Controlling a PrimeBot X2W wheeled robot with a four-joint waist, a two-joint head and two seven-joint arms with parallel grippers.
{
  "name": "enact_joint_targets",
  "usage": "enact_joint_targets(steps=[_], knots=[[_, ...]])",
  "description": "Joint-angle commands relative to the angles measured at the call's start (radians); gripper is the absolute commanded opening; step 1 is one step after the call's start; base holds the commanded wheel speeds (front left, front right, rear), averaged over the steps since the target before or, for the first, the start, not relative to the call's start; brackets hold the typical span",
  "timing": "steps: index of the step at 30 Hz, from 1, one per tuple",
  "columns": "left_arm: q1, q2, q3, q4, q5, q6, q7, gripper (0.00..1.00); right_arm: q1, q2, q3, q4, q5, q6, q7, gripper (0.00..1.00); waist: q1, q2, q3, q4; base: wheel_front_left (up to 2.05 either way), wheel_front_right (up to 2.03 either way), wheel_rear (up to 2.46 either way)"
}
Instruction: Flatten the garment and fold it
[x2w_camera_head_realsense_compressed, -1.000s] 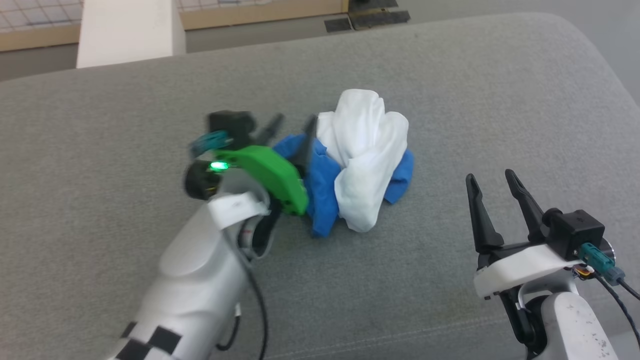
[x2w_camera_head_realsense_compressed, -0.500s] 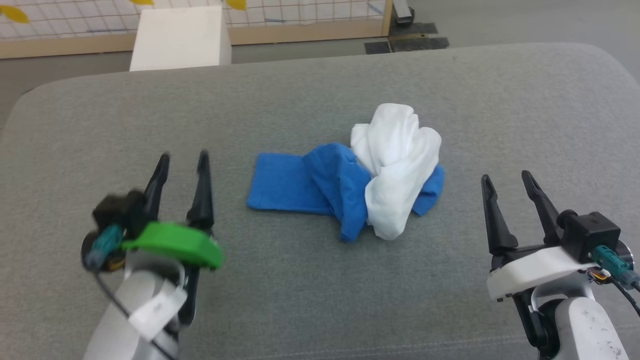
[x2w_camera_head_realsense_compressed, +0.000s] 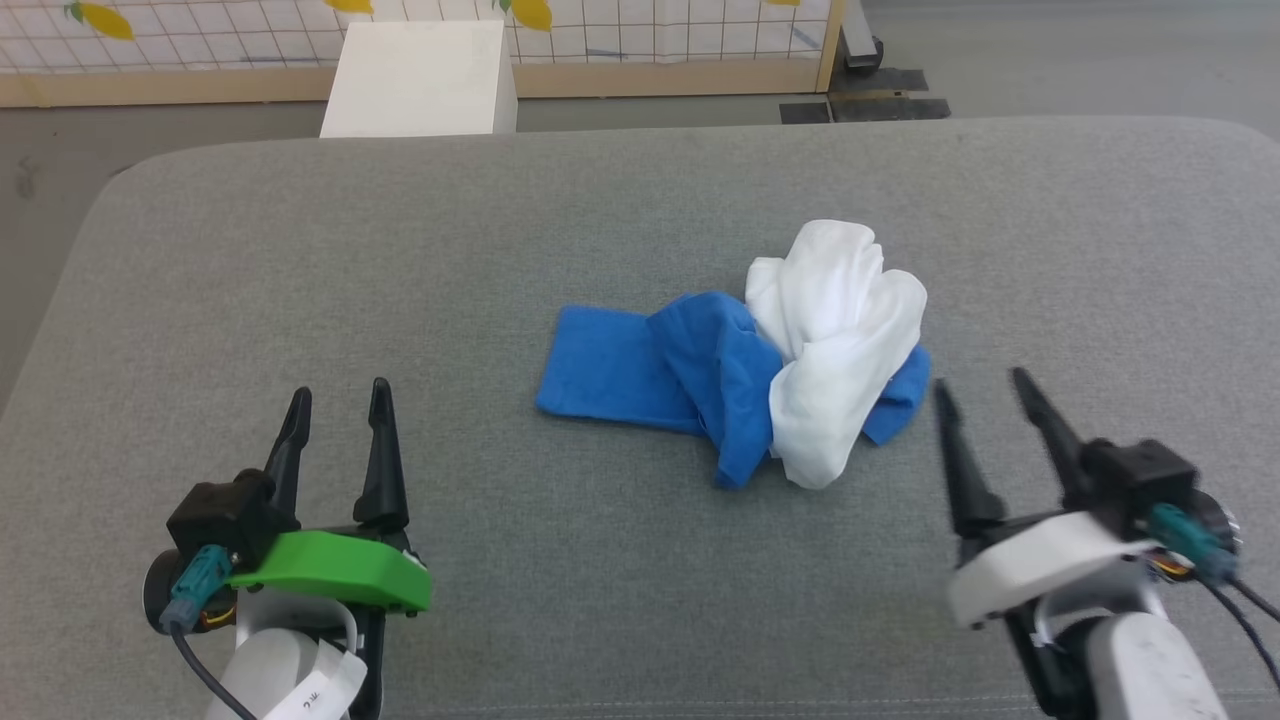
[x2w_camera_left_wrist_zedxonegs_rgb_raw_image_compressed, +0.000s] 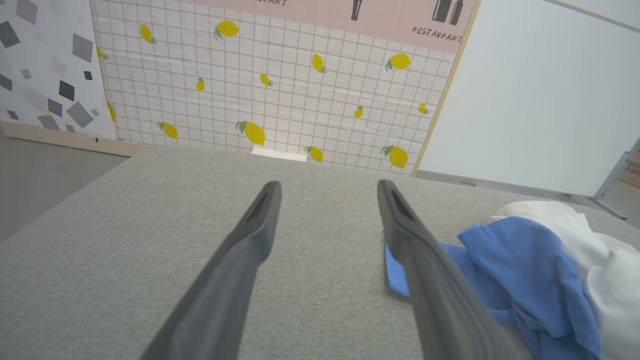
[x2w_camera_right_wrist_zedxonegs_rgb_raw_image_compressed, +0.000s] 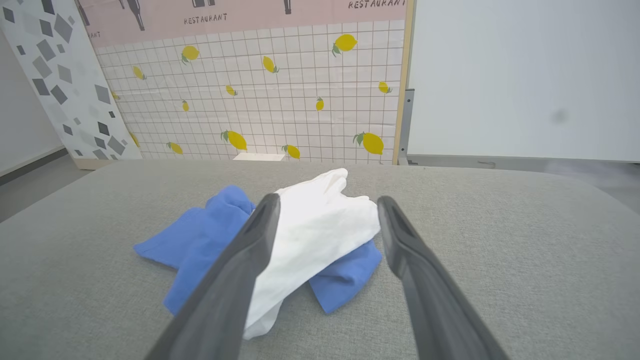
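1. Both tools hang open and empty in the head view: left gripper (x2w_camera_head_realsense_compressed: 339, 388) low and well apart from the shirt (x2w_camera_head_realsense_compressed: 800, 370), right gripper (x2w_camera_head_realsense_compressed: 979, 380) near it. The shirt sits bunched on the grey cushion (x2w_camera_head_realsense_compressed: 400, 250), one blue sleeve (x2w_camera_head_realsense_compressed: 600, 375) lying flat.
2. Left wrist view: fingers spread, shirt (x2w_camera_left_wrist_zedxonegs_rgb_raw_image_compressed: 525, 270) off to one side.
3. Right wrist view: fingers spread, white heap (x2w_camera_right_wrist_zedxonegs_rgb_raw_image_compressed: 310, 235) ahead. I judge flattening barely begun, folding not started.
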Motion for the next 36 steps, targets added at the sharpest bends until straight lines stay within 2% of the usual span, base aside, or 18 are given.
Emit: enact_joint_targets(steps=[1, 5, 10, 17, 21, 22, 23, 24, 32, 36], knots=[[0.014, -0.009, 0.012, -0.004, 0.015, -0.008, -0.003, 1.0, -0.021, 0.0, 0.028, -0.005, -0.01, -0.002, 0.009, 1.0, 0.0, 0.0, 0.004, 0.003, 0.0, 0.0, 0.0], [0.01, -0.032, 0.03, -0.012, 0.036, -0.023, -0.003, 1.0, -0.101, 0.0, 0.164, 0.033, -0.008, -0.002, 0.08, 1.0, 0.0, 0.0, 0.023, 0.015, 0.0, 0.0, 0.0], [-0.012, -0.059, 0.044, -0.011, 0.056, -0.046, -0.004, 1.0, -0.226, 0.0, 0.305, 0.159, 0.002, -0.002, 0.251, 1.0, 0.0, 0.0, 0.058, 0.047, 0.0, 0.0, 0.0], [-0.039, -0.086, 0.048, -0.004, 0.076, -0.075, -0.004, 1.0, -0.329, 0.0, 0.298, 0.315, -0.063, -0.002, 0.509, 1.0, 0.0, 0.0, 0.095, 0.102, 0.0, 0.0, 0.0], [-0.045, -0.096, 0.043, 0.002, 0.087, -0.085, -0.004, 1.0, -0.353, 0.0, 0.291, 0.346, -0.085, -0.002, 0.586, 1.0, 0.0, 0.0, 0.105, 0.123, 0.0, 0.0, 0.0], [-0.045, -0.098, 0.041, 0.003, 0.088, -0.087, -0.004, 1.0, -0.356, 0.0, 0.289, 0.349, -0.087, -0.002, 0.594, 0.78, 0.0, 0.0, 0.107, 0.126, 0.0, 0.0, 0.0], [-0.045, -0.1, 0.04, 0.005, 0.089, -0.089, -0.004, 1.0, -0.359, 0.0, 0.287, 0.353, -0.09, -0.002, 0.604, 0.3, 0.0, 0.0, 0.108, 0.129, 0.0, 0.0, 0.0], [-0.046, -0.102, 0.039, 0.006, 0.089, -0.09, -0.004, 1.0, -0.36, 0.0, 0.287, 0.354, -0.09, -0.002, 0.608, 0.0, 0.0, 0.0, 0.108, 0.13, 0.0, 0.0, 0.0], [-0.03, -0.107, 0.067, 0.011, 0.095, -0.089, -0.004, 1.0, -0.383, 0.0, 0.279, 0.259, -0.001, -0.002, 0.531, 0.0, 0.0, 0.0, 0.077, 0.099, 0.0, 0.0, 0.0], [-0.015, -0.108, 0.084, 0.005, 0.1, -0.088, -0.004, 1.0, -0.401, 0.0, 0.171, 0.147, 0.018, -0.002, 0.477, 0.0, 0.0, 0.0, 0.056, 0.073, 0.0, 0.0, 0.0]])
